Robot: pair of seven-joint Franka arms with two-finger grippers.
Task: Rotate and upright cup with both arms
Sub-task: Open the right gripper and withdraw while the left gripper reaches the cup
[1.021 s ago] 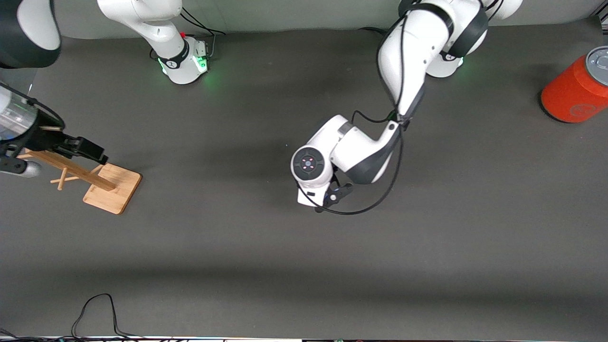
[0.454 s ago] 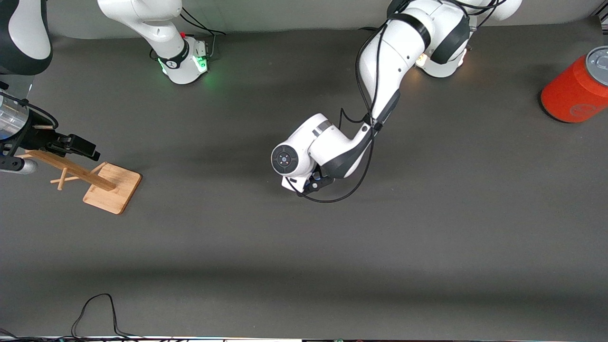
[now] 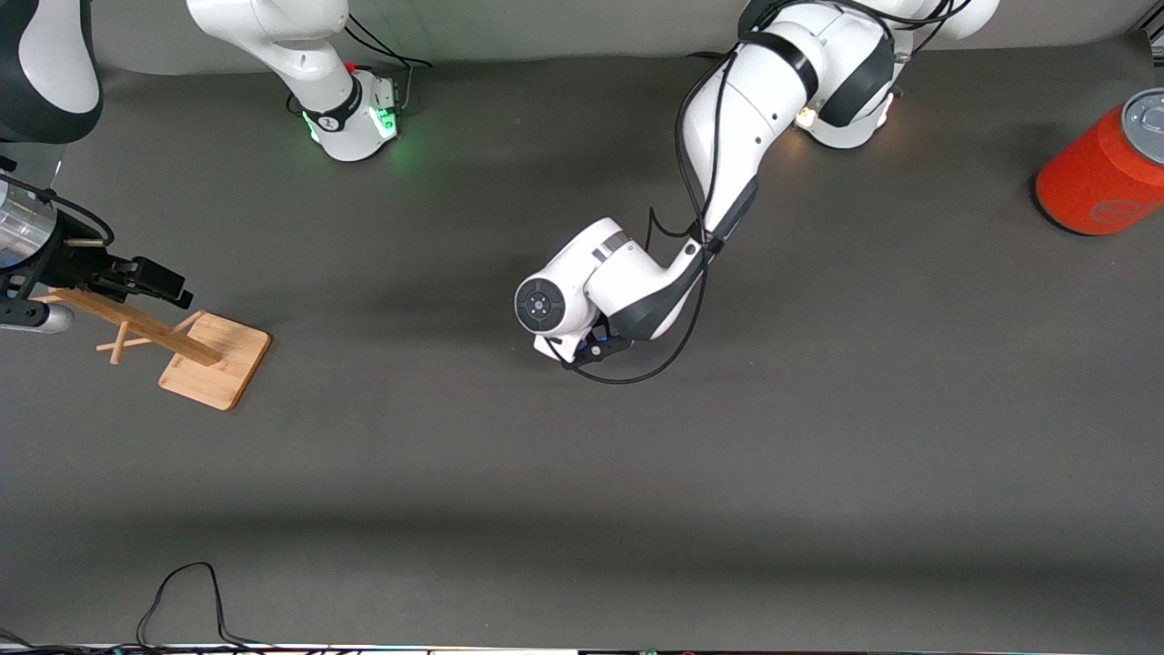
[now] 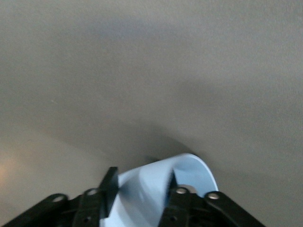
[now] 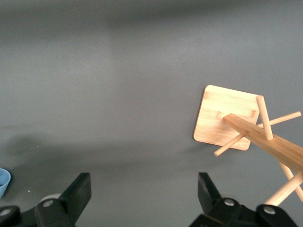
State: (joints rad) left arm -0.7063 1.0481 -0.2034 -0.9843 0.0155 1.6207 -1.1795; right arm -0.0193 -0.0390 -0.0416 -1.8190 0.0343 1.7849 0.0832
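Note:
The pale-blue cup (image 4: 194, 170) sits tilted between the black fingers of my left gripper (image 4: 142, 190), which is closing on it low over the dark mat. In the front view the left gripper (image 3: 582, 350) is over the middle of the table, and its white wrist hides the cup. My right gripper (image 3: 173, 284) is open and empty over the wooden rack at the right arm's end of the table. In the right wrist view the right gripper (image 5: 144, 191) has its jaws wide apart, and a sliver of the cup (image 5: 4, 182) shows at the frame edge.
A wooden peg rack (image 3: 216, 359) on a square base stands at the right arm's end and also shows in the right wrist view (image 5: 227, 118). A large orange-red can (image 3: 1105, 168) stands at the left arm's end. A black cable (image 3: 182, 591) lies along the table edge nearest the front camera.
The left arm has swung its wrist and gripper toward the right arm's end of the table. Its base light has turned from green to orange. The right gripper has pulled back slightly.

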